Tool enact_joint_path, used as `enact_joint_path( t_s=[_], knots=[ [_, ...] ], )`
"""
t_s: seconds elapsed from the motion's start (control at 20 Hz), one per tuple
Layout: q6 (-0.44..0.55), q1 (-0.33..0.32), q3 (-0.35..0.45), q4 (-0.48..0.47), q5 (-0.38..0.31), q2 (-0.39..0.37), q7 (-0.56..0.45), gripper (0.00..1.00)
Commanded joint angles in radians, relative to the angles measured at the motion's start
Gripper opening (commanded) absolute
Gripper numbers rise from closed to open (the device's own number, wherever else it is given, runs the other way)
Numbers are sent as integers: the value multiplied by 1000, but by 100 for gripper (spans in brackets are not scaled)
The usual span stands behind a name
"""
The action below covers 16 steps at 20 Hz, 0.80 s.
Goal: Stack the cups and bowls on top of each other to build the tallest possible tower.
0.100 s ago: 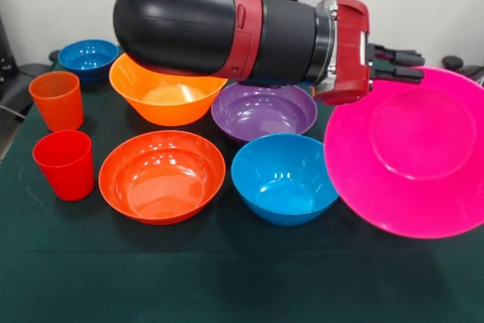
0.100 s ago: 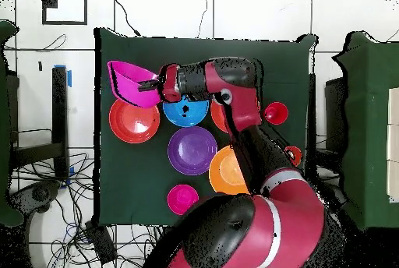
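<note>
**Barely begun: pink bowl in the air, no tower yet**

Plainly, the stacking had hardly started. The gripper [image 1: 395,65] was closed on the rim of the pink bowl [image 1: 414,153], holding it tilted steeply on edge and clear of the table [image 1: 227,277], its inside turned to the front camera. From overhead the same bowl [image 2: 125,82] hung above the red-orange bowl [image 2: 134,120] near the cloth's left side, with the gripper [image 2: 152,86] reaching sideways to it.

Nothing in either view sat on anything else. In the front view, spread singly on the table, were the orange bowl [image 1: 162,97], partly hidden by the arm, the purple bowl [image 1: 263,111], the light blue bowl [image 1: 283,178], a red-orange bowl [image 1: 162,175] and the dark blue bowl [image 1: 88,58] at the back. The orange cup [image 1: 57,100] and red cup [image 1: 64,164] stood upright, close together and not nested, at the left. Overhead also showed a small crimson bowl [image 2: 183,199] near the robot's side of the cloth; whether the second red-orange bowl lay under the arm could not be told.

By my reading, every piece still had to be placed: the lifted bowl needed setting down as a base or onto one, then the remaining bowls and both cups added. Its steep tilt suggested it would want levelling before release, or it could slide off whatever received it.
</note>
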Motion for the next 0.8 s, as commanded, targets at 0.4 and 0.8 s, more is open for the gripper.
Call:
enact_joint_path(
  t_s=[0.4,0.8],
  knots=[
    [207,-3,187,-385,-338,123,18,0],
    [303,-3,245,-455,-443,174,-17,0]
  ],
)
